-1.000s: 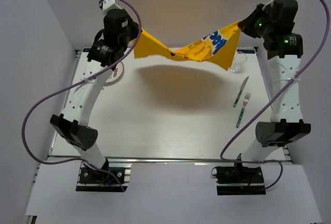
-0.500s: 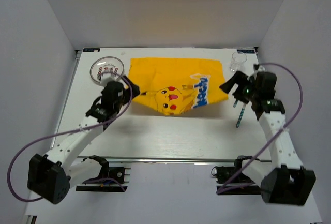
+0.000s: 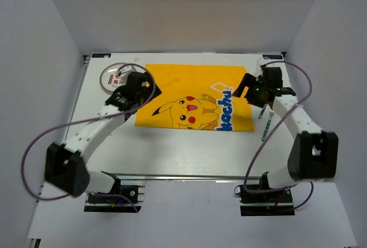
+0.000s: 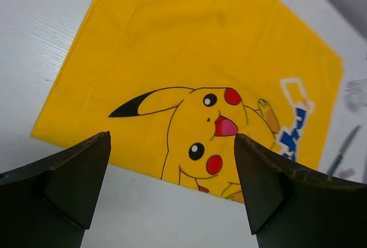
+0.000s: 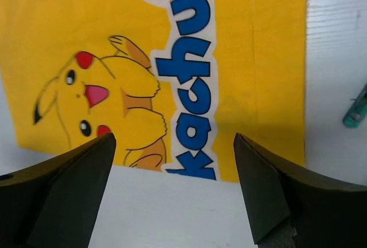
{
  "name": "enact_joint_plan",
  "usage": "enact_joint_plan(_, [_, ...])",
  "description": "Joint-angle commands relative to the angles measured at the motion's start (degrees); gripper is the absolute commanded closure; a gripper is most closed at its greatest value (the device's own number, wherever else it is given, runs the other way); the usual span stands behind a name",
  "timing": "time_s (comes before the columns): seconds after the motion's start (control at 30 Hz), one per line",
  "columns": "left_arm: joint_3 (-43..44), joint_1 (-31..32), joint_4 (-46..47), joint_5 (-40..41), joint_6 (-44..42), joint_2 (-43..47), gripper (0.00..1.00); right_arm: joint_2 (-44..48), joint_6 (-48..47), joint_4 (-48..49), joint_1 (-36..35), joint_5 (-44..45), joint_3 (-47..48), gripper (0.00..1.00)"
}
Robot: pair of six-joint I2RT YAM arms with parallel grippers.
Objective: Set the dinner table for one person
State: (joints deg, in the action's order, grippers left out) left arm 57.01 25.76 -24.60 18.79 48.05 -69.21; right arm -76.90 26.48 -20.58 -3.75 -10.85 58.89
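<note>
backing away from the cloth cleanly is the step in hand, as i judge it. the yellow cloth (image 3: pixel 195 96) with the cartoon print lies spread flat on the middle of the counter (image 3: pixel 189 153), and the counter itself, the white top with faint plank lines, fills the work area. the left gripper (image 4: pixel 172 139) is released, its jaws wide apart over the near left part of the cloth, and nothing is between them. the right gripper (image 5: pixel 174 139) is released and empty too, over the right side where the blue letters are printed. to do this well, i think each gripper should rise straight up before it moves sideways, so that a finger does not catch the edge and pull a wrinkle into the fabric. after that the plate (image 3: pixel 113 76), which sits at the far left corner just beside the cloth, seems the natural thing to bring onto the cloth. the fork (image 3: pixel 265 132) lies on the bare counter just right of the cloth; the glass (image 3: pixel 263 63) at the far right is mostly hidden behind the right gripper. the surface is matt white and smooth, with a metal rail (image 3: pixel 189 175) along the near edge. plain pale walls (image 3: pixel 34 42) close the space on the left, the right and the back.
</note>
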Motion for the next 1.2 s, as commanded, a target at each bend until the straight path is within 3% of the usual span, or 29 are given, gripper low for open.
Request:
enact_joint_plan(0.0, [8.00,0.70,-8.78,-0.07,-0.59,-13.29,0.02,-9.90,-2.66,-5.86,-3.89,5.66,6.05,0.11])
enact_joint_plan(0.13, [19.50,0.70,-13.00,-0.50,-1.82,-27.18,0.02,-18.61,-3.71,-8.68,-7.93,9.88,11.41,0.11])
enact_joint_plan(0.23, [23.04,0.09,-13.89,-1.73,-2.00,-36.49,0.02,-25.04,-3.54,-11.59,-9.08,14.09,16.68,0.11])
enact_joint_plan(0.37, [22.45,0.08,-13.72,-4.11,-0.68,-40.91,0.02,-30.14,-3.36,-13.61,-10.66,17.86,20.82,0.11])
enact_joint_plan(0.6, [15.07,0.61,-9.50,-6.48,0.99,-40.30,0.02,-43.41,-5.20,-20.19,-11.28,22.28,34.68,0.11])
enact_joint_plan(0.93, [16.72,0.61,-10.82,-6.48,0.73,-40.30,0.02,-55.36,-7.14,-23.63,-10.40,21.23,50.86,0.11])
enact_joint_plan(1.17, [18.22,-0.01,-11.44,-6.39,0.11,-40.92,0.02,-58.27,-7.67,-23.36,-9.88,19.29,54.82,0.11])
